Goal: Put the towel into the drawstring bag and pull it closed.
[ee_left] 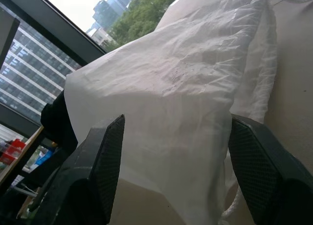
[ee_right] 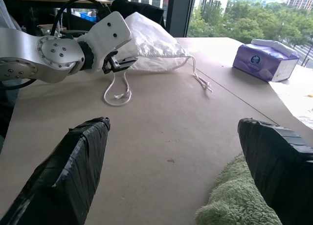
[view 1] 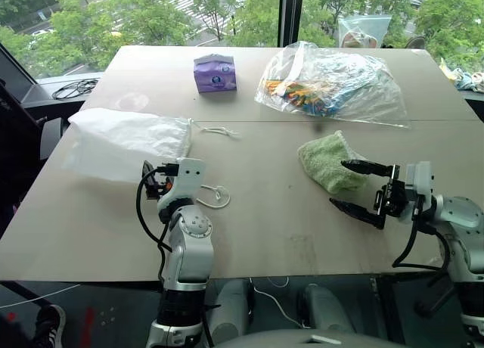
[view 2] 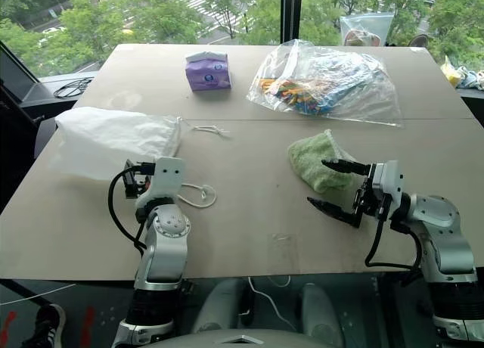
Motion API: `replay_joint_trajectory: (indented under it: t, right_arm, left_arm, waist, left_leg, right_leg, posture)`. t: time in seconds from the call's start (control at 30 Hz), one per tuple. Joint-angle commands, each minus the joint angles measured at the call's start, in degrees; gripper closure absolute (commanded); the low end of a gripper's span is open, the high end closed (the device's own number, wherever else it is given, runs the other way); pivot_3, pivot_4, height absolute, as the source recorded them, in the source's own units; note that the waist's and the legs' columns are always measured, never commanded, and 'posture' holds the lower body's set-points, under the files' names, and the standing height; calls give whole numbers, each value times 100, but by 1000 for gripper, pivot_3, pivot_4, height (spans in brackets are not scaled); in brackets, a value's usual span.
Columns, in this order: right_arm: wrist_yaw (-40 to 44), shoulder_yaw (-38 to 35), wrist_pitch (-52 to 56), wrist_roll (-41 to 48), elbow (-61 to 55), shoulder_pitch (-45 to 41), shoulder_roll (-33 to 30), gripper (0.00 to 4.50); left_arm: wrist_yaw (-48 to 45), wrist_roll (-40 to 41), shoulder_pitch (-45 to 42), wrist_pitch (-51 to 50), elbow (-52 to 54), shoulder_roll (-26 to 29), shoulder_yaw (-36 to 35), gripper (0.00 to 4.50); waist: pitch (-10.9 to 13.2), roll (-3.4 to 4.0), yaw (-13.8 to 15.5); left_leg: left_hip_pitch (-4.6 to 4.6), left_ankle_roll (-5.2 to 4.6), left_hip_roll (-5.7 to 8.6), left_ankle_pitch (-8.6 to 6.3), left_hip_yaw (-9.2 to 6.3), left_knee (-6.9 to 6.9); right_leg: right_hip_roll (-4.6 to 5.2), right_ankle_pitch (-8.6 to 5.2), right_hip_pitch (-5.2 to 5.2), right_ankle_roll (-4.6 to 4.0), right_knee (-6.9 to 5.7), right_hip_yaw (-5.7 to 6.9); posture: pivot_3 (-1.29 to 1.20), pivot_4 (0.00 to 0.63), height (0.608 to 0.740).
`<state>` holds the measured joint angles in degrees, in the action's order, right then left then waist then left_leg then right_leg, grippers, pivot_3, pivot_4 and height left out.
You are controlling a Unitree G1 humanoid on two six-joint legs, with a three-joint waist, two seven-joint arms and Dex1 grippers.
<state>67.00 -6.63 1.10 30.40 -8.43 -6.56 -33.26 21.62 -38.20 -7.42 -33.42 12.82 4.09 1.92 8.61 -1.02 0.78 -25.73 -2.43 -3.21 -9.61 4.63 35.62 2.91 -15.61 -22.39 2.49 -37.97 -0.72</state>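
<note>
The towel lies just beside the open right gripper, toward the plastic bag. The open left gripper faces the drawstring bag, far from the towel.

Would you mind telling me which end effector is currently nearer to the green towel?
The right. The right end effector sits open right beside the towel, one finger over its edge. The left end effector is across the table, open at the drawstring bag.
</note>
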Motion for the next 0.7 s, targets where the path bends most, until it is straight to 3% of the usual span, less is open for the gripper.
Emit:
replay_joint_trajectory:
  t: [0.03, 0.13, 0.23, 0.53, 0.7]
  right_arm:
    - [-33, -53, -116, 24, -81, -40, 7, 0]
    - [-45, -58, -130, 8, -80, -32, 9, 0]
    - [-56, -68, -138, -2, -86, -17, 8, 0]
    - [-123, -96, -155, -33, -121, 27, -1, 0]
    - [-233, -178, -166, -67, -78, -46, -56, 0]
  left_arm:
    - [162, -100, -21, 87, 78, 50, -115, 1766]
    - [209, -73, -36, 84, 89, 34, -170, 2899]
    - [237, -56, -28, 92, 93, -5, -198, 4387]
    - [209, 241, -32, 226, 170, -101, -447, 4465]
    - [-63, 452, -59, 708, 395, -37, -214, 4465]
  waist:
    - [0, 0, 0]
    - [0, 0, -1]
    - [0, 0, -1]
    - [0, 0, -1]
    - [0, 0, 0]
  left_leg:
    - [0, 0, 0, 0, 0, 0]
    - [0, 0, 0, 0, -2, 0]
    - [0, 0, 0, 0, -1, 0]
    - [0, 0, 0, 0, -1, 0]
    - [0, 0, 0, 0, 0, 2]
  right_leg:
    - [0, 0, 0, -1, 0, 0]
    - [-1, -1, 0, -1, -1, 2]
    - [-1, 0, 0, 0, -1, 1]
    - [-1, 0, 0, 0, -1, 2]
    - [-1, 0, 0, 0, -1, 1]
  posture:
    - [0, 150, 740]
    - [0, 150, 740]
    - [0, 150, 740]
    - [0, 150, 740]
    - [0, 150, 740]
